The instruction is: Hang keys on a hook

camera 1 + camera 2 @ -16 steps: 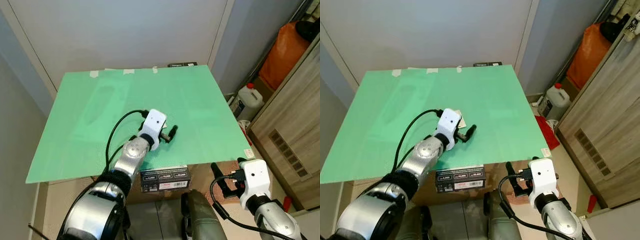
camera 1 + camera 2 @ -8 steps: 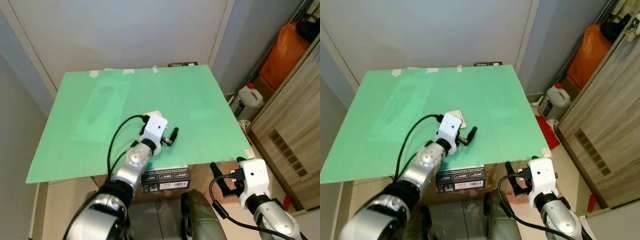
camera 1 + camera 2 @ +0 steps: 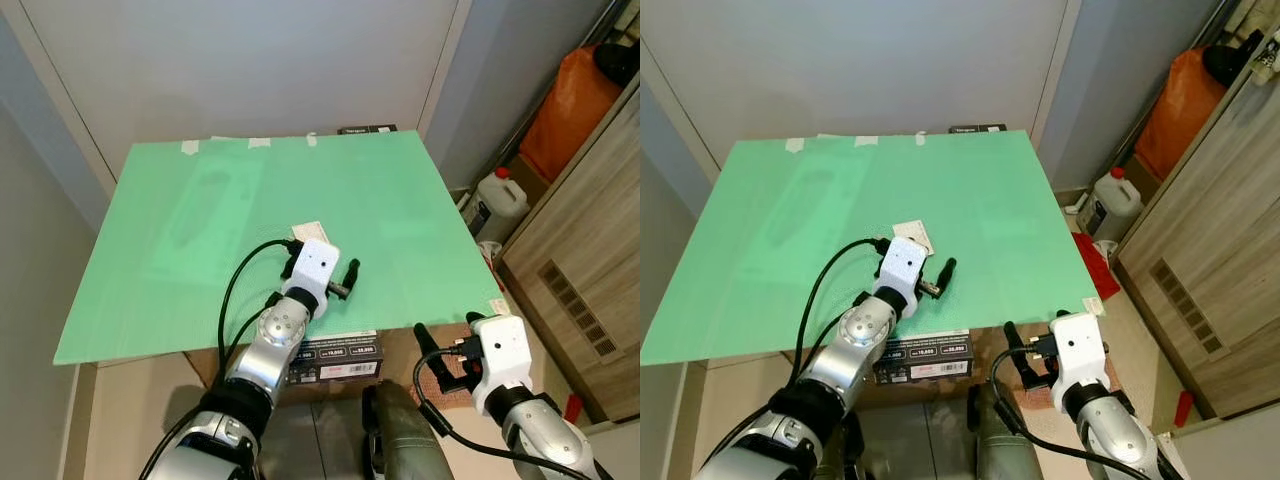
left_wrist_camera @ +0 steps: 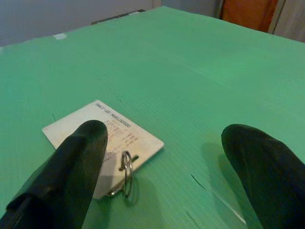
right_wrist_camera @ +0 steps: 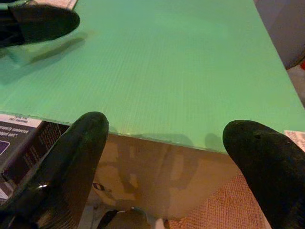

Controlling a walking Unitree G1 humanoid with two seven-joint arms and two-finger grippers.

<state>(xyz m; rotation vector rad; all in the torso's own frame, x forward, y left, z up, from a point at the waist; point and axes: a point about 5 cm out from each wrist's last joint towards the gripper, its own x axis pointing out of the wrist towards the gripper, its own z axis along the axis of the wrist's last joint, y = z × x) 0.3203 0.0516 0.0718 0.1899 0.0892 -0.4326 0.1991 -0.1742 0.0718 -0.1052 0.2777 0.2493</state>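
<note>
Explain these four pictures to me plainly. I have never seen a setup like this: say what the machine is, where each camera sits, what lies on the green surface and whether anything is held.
This is a humanoid robot with two silver arms, each ending in two black fingers. The two wide pictures come from cameras in its head, looking down at a green board laid over cardboard boxes. The two close-ups come from cameras on its wrists, looking along the fingers.

The left gripper hovers open over the board, its fingers either side of a white tag with a metal key ring lying flat. Nothing is held yet. The right gripper waits open at the board's near edge, holding nothing.

Beside the board on the floor stand a white jug and an orange bag.
</note>
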